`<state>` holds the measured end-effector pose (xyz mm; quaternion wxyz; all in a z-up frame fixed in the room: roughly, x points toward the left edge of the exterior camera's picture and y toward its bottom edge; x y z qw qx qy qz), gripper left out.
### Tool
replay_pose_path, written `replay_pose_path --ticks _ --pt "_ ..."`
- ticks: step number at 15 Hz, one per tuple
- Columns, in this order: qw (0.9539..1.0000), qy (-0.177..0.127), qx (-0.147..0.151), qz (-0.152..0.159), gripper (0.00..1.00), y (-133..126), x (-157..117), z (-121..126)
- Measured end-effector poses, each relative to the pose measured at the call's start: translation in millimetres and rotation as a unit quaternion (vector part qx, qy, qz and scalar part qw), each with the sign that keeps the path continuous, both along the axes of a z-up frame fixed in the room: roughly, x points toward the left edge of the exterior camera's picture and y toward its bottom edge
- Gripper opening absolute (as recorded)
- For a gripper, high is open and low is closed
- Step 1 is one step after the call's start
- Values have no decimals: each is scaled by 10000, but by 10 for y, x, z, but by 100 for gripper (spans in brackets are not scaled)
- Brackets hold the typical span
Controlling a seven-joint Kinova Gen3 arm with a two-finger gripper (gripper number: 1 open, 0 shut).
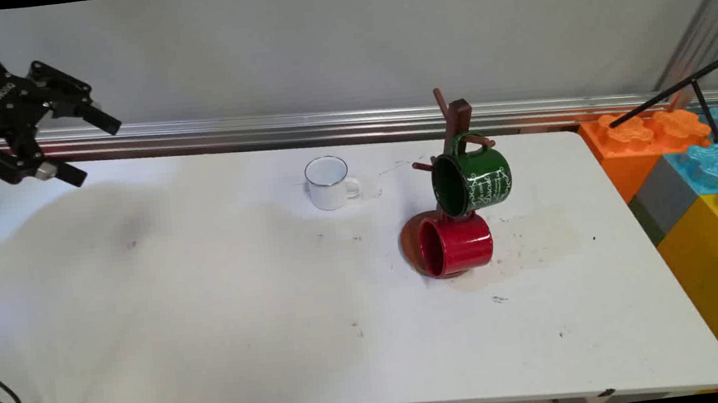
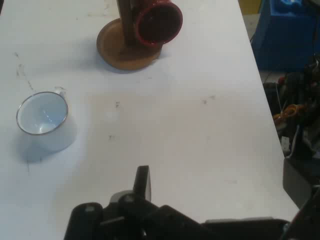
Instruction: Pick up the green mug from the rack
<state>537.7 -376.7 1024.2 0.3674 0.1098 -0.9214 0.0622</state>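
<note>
table: a long white table (image 1: 212,321) fills the room's middle, its top scuffed with small dark marks and a faint brownish stain near the mug stand.
wall: a plain pale wall runs behind it, with a silver metal rail (image 1: 325,124) along the table's far edge.
right side: big orange, blue, grey and yellow toy blocks (image 1: 693,182) stand beside the table's right end; a black tripod leg crosses above them.
gripper: the black gripper (image 1: 87,148) hangs high over the table's far left corner, fingers spread apart, holding nothing.
white mug: a white mug (image 1: 328,183) stands upright mid-table, well apart from the gripper.
stand: a brown wooden mug stand (image 1: 453,120) carries a green mug (image 1: 472,181) and, lower, a red mug (image 1: 455,245).
</note>
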Motion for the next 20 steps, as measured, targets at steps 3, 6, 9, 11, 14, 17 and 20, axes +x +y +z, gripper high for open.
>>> replay_pose_path --ticks 3,6,9,11,14,17,20 --pt "9999 -11 28 149 100 -28 -111 -32" --pt "9994 -112 -11 326 100 -76 -259 -77" --pt "9984 -176 -47 541 100 -119 -474 -118" --pt "9975 -190 -47 677 100 -150 -651 -130" --pt "9957 -205 -16 901 100 -213 -988 -105" --pt "9943 -212 41 1045 100 -259 -1256 -69" --pt "9926 -208 152 1184 100 -284 -1571 -30"
